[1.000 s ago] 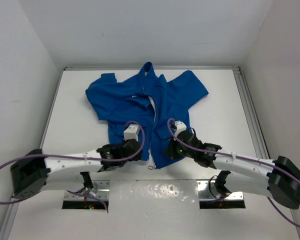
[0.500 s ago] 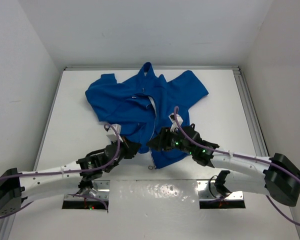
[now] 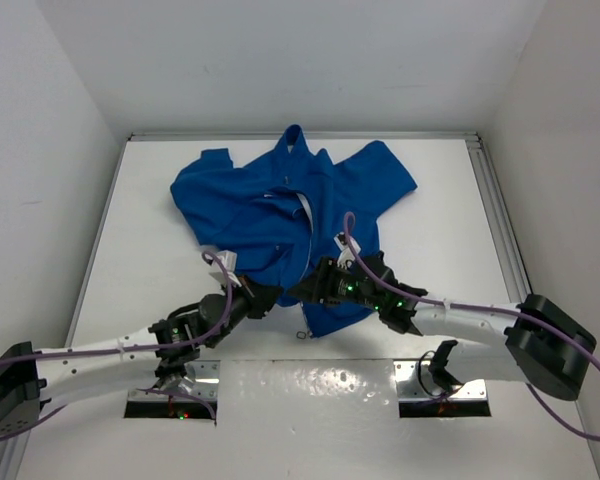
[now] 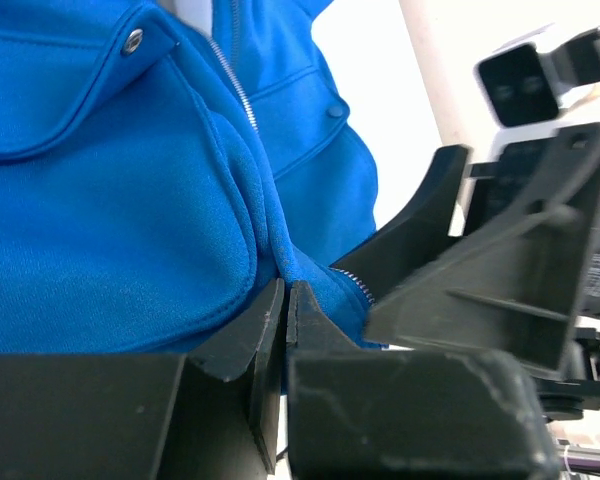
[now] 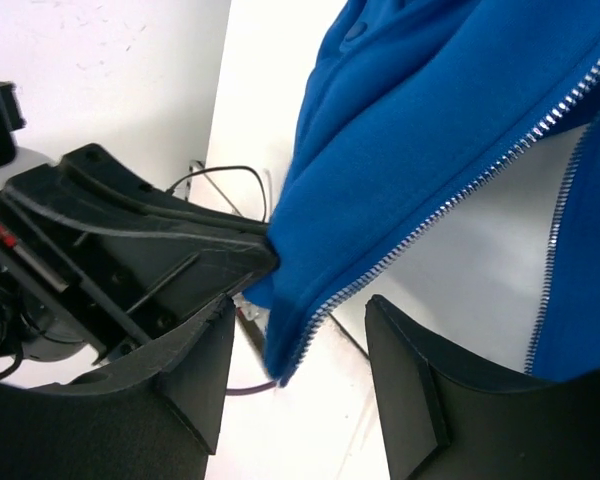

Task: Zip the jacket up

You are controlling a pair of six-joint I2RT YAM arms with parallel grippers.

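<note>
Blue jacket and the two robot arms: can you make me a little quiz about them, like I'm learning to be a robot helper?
1. True or false: the left arm's jaws are shut on the edge of the jacket.
2. Pick one. The right arm's jaws are: A) shut on a sleeve, B) open, with the jacket's bottom zipper edge between them, C) out of sight.
3. In the right wrist view, are the two rows of zipper teeth joined or apart?

Key: 1 true; 2 B; 3 apart.
</note>
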